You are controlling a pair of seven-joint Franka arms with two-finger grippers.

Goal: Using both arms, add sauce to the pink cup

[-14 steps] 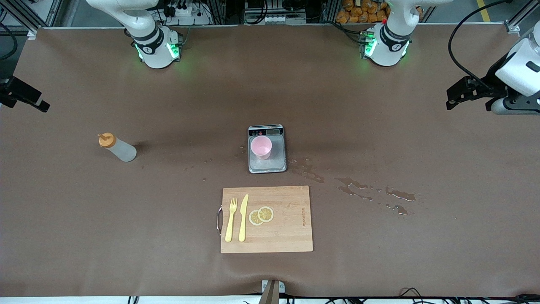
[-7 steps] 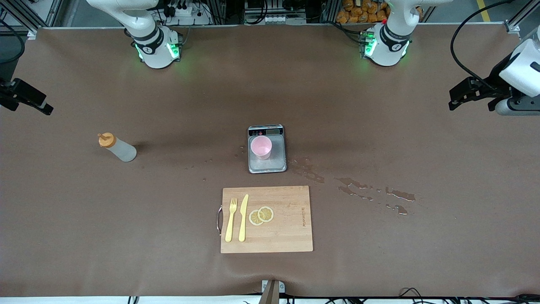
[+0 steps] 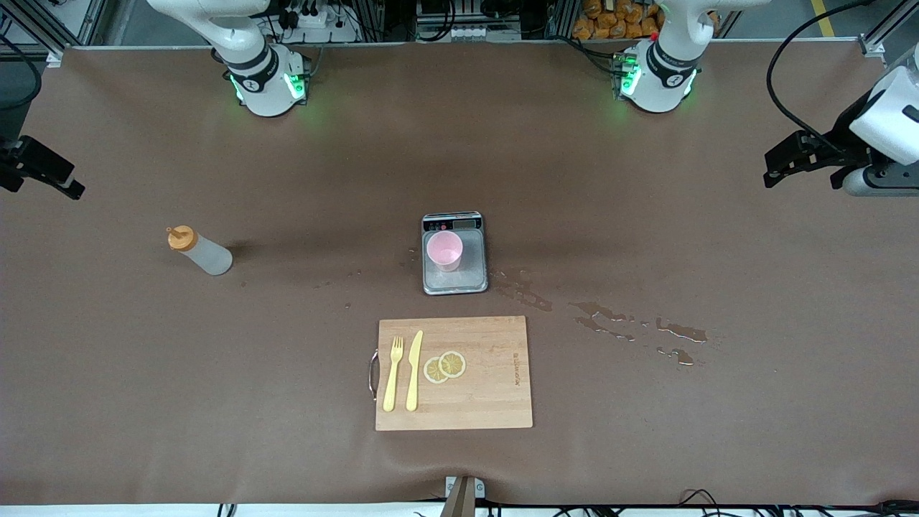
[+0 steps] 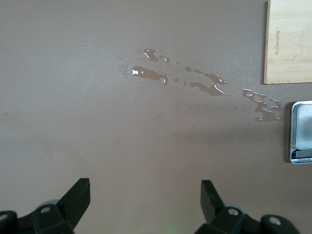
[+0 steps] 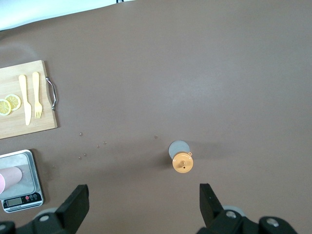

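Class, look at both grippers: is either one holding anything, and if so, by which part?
Nothing is held. The left gripper and the right gripper are both open and empty; the sauce bottle stands untouched on the table.

Scale [image 3: 454, 253] rims cup [image 3: 444, 250]; bottle [image 3: 200, 251] apparently unobstructed.

The pink cup [image 3: 444, 250] stands on the scale [image 3: 454, 253]; the cutting board [image 3: 454, 373] lies nearer the camera; the sauce bottle [image 3: 199, 250] stands toward the right arm's end.
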